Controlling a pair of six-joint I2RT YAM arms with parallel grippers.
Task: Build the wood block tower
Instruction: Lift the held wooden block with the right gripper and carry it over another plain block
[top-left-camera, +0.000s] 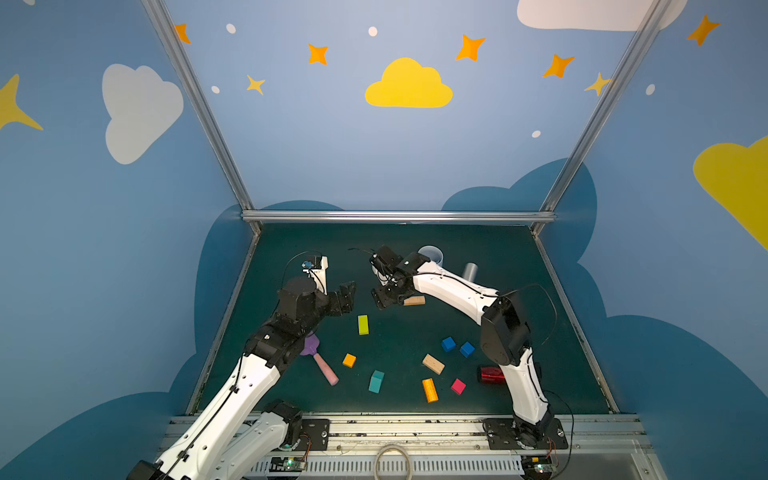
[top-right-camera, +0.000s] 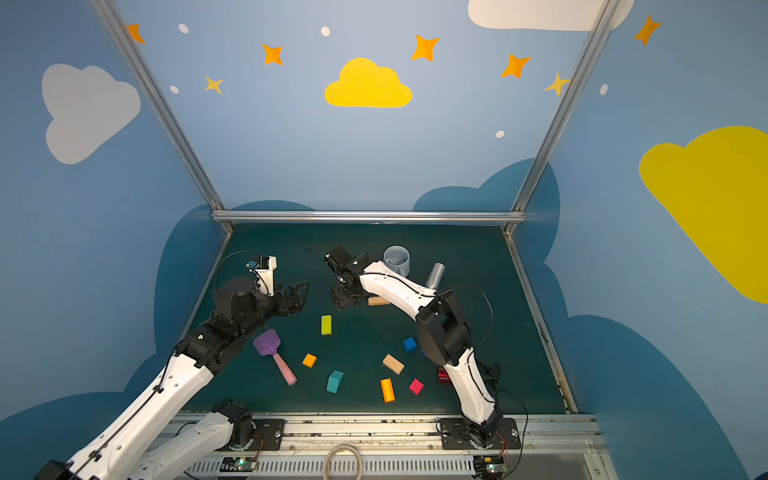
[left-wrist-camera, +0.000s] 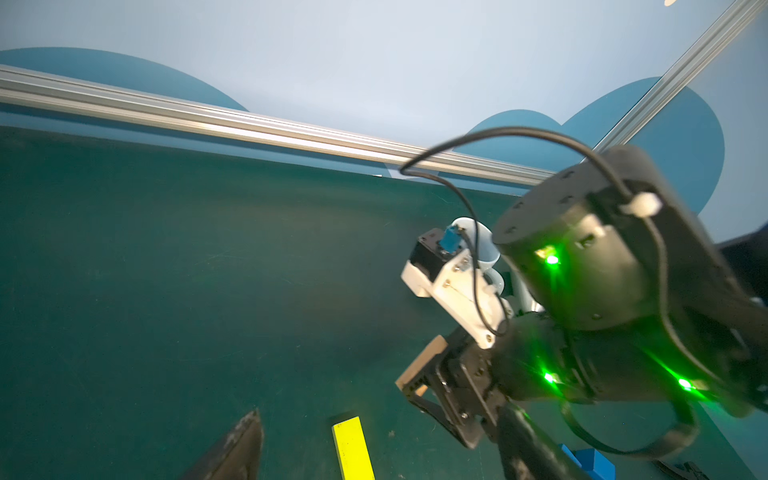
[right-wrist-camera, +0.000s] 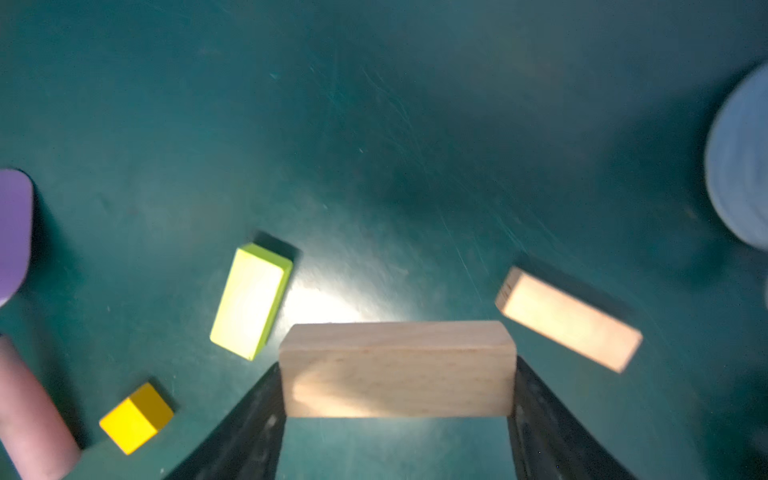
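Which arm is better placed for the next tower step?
Right, I'd say. Right claw grips a tan bar by the ends, ready to set down as the base. The left claw hangs open and empty; no blocks are stacked yet.

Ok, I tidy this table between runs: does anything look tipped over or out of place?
Yes: a shiny red can lies on its side beside the right arm, partly hidden by it. A purple spatula also lies among the scattered wood blocks.

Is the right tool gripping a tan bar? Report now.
Yes, in the right wrist view the tan bar sits clamped by its ends in the right tool.
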